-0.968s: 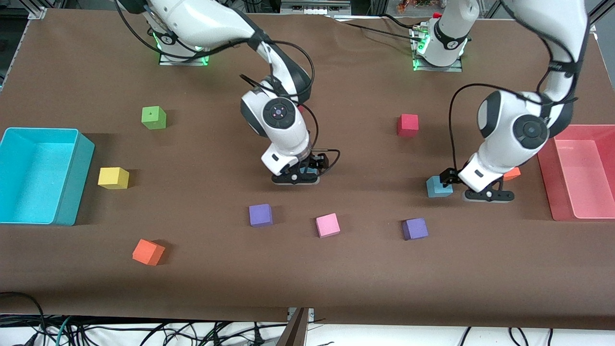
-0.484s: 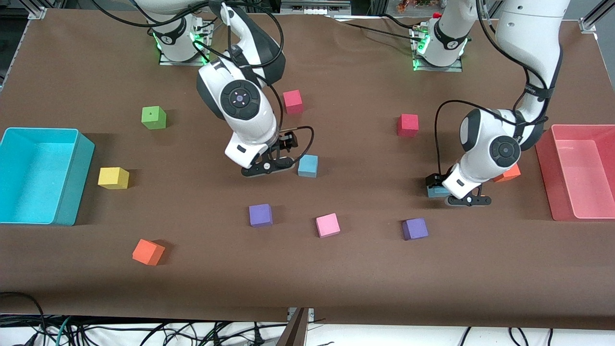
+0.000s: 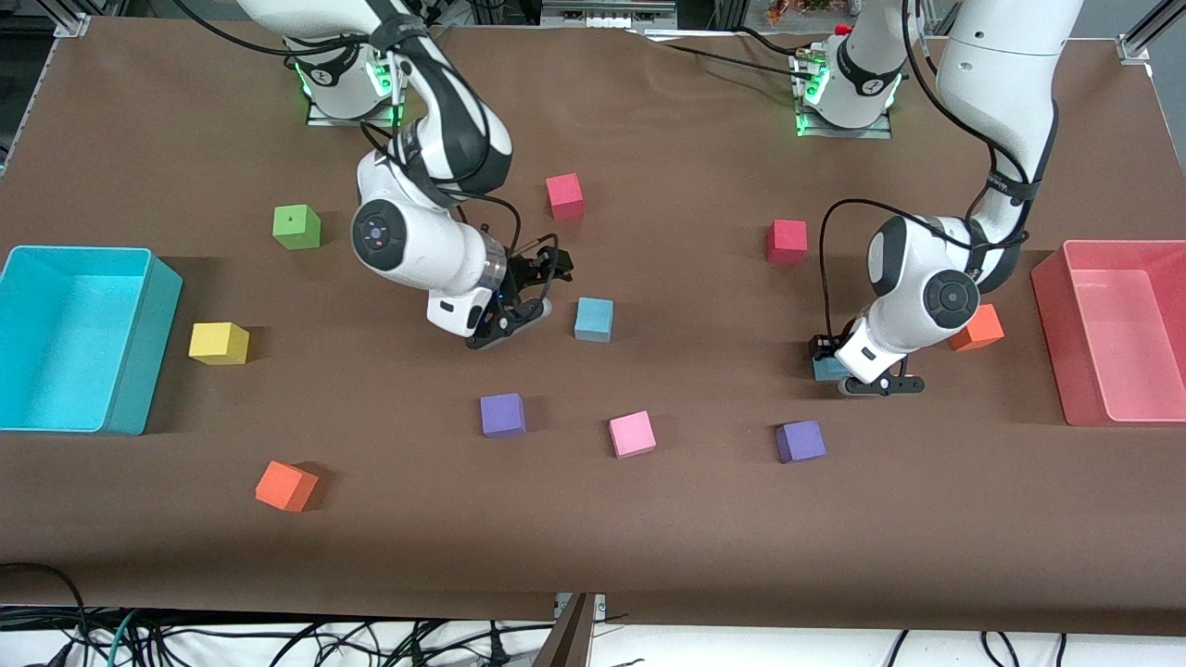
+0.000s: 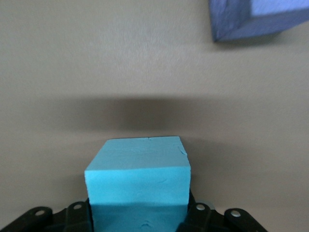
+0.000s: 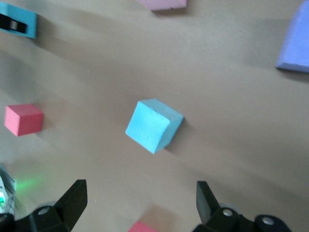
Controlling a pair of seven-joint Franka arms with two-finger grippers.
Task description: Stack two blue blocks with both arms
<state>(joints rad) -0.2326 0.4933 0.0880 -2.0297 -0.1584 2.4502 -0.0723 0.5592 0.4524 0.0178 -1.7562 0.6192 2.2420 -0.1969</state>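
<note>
At the frame's right of centre in the front view, the left claw (image 3: 866, 378) is down at the worktop (image 3: 704, 519), closed on one blue block (image 3: 827, 368), between an orange cube (image 3: 977, 328) and a purple cube (image 3: 800, 441). Mid-frame, the other blue block (image 3: 593, 320) sits with bare cloth around it; the right claw (image 3: 514, 320), tilted and spread open, hangs just beside it.

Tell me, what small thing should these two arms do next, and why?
Probably the left gripper should lift its blue block straight up. Its fingers are shut on that cube, which looks to sit on the table still. The other blue block lies free mid-table, with the open right gripper beside it, not holding it. Lifting comes first, before carrying one cube onto the other.
</note>
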